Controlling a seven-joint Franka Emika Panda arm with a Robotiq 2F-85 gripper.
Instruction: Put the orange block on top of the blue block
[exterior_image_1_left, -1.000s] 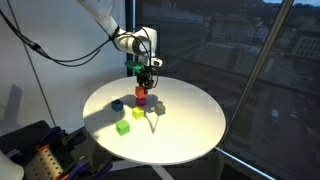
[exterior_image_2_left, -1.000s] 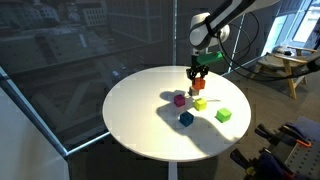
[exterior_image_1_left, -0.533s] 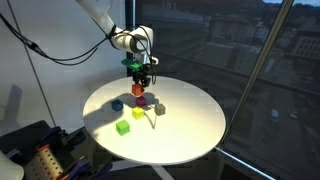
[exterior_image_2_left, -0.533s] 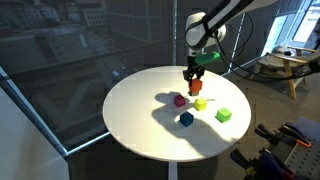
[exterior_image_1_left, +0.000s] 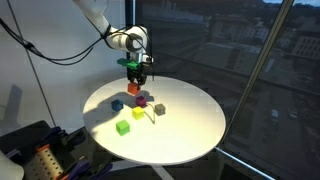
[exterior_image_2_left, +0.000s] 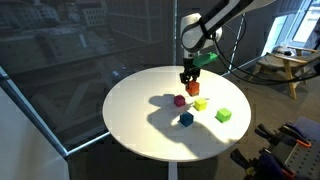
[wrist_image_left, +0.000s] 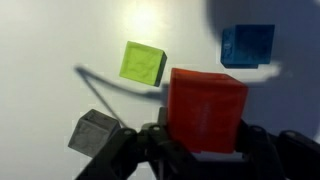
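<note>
Cutting off the tool (wrist_image_left: 205, 150) at the bottom edge of the wrist view, leaving only dark, blurred fingers (wrist_image_left: 128, 155) showing on either side of the orange block (wrist_image_left: 207, 108). Blurring a yellow-green block (wrist_image_left: 143, 62) there as well, not telling whether yellow or green. Cutting off the white arm (exterior_image_1_left: 95, 18) at the top edge in both exterior views. Rendering the fingers too small to tell apart in those views.

Lying on the round white desk (exterior_image_1_left: 190, 128) in an exterior view: the blue block (exterior_image_1_left: 117, 103), a maroon block (exterior_image_1_left: 143, 99), a yellow block (exterior_image_1_left: 138, 112), a grey block (exterior_image_1_left: 158, 108), and a green block (exterior_image_1_left: 123, 127) a little apart, toward the camera. Standing behind the desk: dark window panes (exterior_image_1_left: 240, 40). Showing the blue block in the wrist view up and right of the orange block, apart from it, top face uncovered.

Clenching the orange block, holding it clear of the desk, near the maroon block and off to one side of the blue block, not over it. Reaching in from above, with the wrist pointing straight down at the desk.
</note>
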